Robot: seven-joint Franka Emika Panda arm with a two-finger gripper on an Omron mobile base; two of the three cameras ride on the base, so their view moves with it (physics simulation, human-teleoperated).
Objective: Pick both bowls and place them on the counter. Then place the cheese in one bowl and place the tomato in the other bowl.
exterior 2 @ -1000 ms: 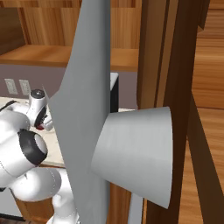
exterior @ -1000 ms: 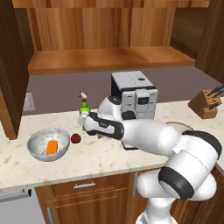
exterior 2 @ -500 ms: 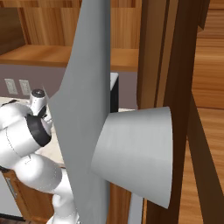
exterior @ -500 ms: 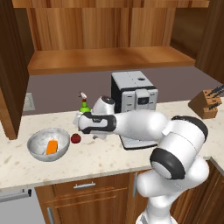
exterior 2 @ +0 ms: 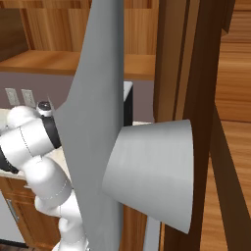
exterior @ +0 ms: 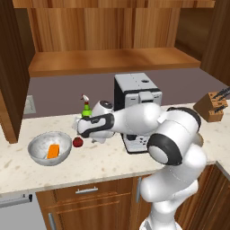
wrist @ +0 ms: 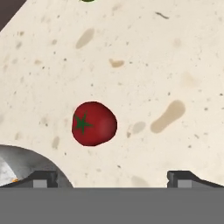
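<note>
Two risks stand out: the gripper point(wrist: 111, 177), jaws wide apart above the counter point(wrist: 175, 52), sits off-centre of the tomato point(wrist: 93, 123), so closing could nudge the round fruit rolling, perhaps against the marbled bowl point(exterior: 49, 148) just beside it. Farther along, that bowl already holds the orange cheese point(exterior: 53, 151).

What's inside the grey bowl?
The grey bowl on the counter holds the orange cheese wedge. Its near wall hides a part of the bottom, so anything low there can't be seen.
</note>
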